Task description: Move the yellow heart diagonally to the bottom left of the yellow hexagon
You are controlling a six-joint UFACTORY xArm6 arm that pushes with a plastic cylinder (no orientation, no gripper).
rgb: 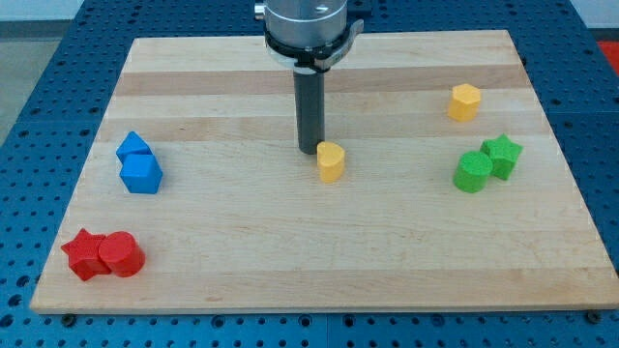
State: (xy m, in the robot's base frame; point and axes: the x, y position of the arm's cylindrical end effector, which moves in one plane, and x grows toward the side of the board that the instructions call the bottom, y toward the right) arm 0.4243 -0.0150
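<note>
The yellow heart (331, 161) lies near the middle of the wooden board. The yellow hexagon (464, 101) sits toward the view's upper right, well apart from the heart. My tip (309, 151) stands just to the view's upper left of the yellow heart, close to it or touching it; I cannot tell which. The rod rises straight up to the arm's flange at the view's top.
A green cylinder (473, 172) and a green star (502, 156) touch at the right. Two blue blocks (141, 173) (133, 147) sit at the left. A red star (85, 254) and a red cylinder (121, 255) lie at the bottom left. The board's edge (319, 307) runs along the bottom.
</note>
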